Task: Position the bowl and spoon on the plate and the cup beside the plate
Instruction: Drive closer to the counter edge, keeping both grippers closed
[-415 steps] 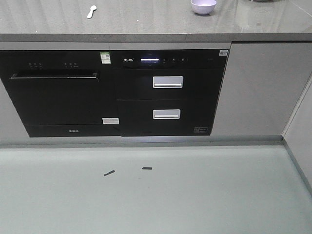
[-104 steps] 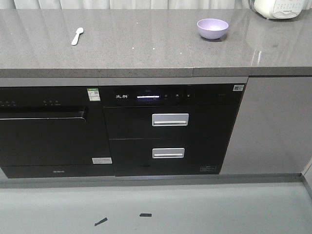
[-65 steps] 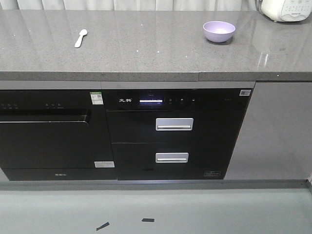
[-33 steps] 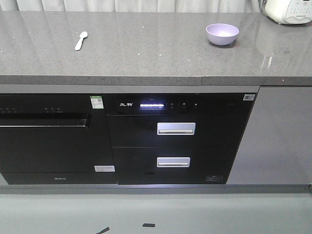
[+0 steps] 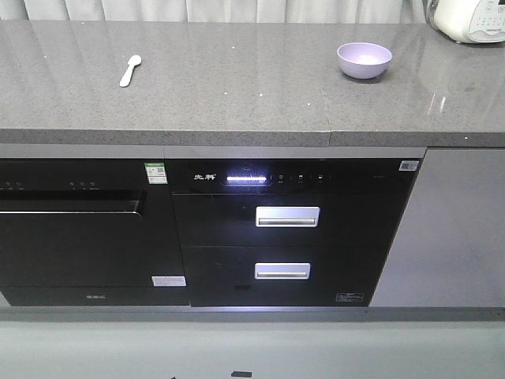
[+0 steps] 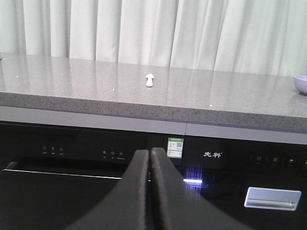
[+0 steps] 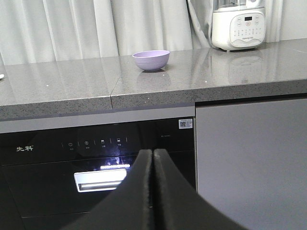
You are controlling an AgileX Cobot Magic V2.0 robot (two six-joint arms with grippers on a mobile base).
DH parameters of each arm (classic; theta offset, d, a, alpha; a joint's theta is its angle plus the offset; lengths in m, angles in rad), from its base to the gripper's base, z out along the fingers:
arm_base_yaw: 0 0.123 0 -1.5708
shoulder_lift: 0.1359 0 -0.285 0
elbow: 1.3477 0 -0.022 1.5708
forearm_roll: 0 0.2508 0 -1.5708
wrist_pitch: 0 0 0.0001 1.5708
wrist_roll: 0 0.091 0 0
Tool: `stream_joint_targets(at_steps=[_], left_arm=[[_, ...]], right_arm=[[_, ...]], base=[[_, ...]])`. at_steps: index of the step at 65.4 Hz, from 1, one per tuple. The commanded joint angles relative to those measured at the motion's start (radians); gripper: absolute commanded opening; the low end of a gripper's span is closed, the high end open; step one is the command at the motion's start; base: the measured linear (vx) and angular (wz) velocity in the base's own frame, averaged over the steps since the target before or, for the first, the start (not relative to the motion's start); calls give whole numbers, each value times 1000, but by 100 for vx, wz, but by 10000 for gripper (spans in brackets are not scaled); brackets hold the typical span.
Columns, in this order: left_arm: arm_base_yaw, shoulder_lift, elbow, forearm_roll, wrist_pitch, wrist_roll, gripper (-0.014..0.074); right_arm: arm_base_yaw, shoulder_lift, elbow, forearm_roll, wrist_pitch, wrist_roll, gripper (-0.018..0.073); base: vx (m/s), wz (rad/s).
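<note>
Only front view shows spoon, bowl whole together.

Left hand and right hand have matte black, smoothly tapering fingers.

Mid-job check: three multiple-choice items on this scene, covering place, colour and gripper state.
1. Where does the spoon lie?
A) in the bowl
B) on the counter, far left of the bowl
C) right of the bowl, touching it
2. The bowl's colour?
A) lavender
B) green
C) red
3. The left gripper and right gripper are?
A) open
B) holding the spoon
C) shut, empty
Answers: 1 B, bare counter lies between them; 2 A, plain in the front view; 3 C, jaws meet, nothing between.
</note>
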Motion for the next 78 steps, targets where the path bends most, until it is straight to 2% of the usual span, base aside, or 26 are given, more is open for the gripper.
stream_joint_targets(at_steps=[1,78], left_arm=[[-1,5,28,0,-71,-8,-6],[-1,5,28,0,-71,-8,-6]], right_arm=[[-1,-11,16,-6,-77,-9,-6],[-1,-11,16,-6,-77,-9,-6]], base=[[6,1],[4,0]])
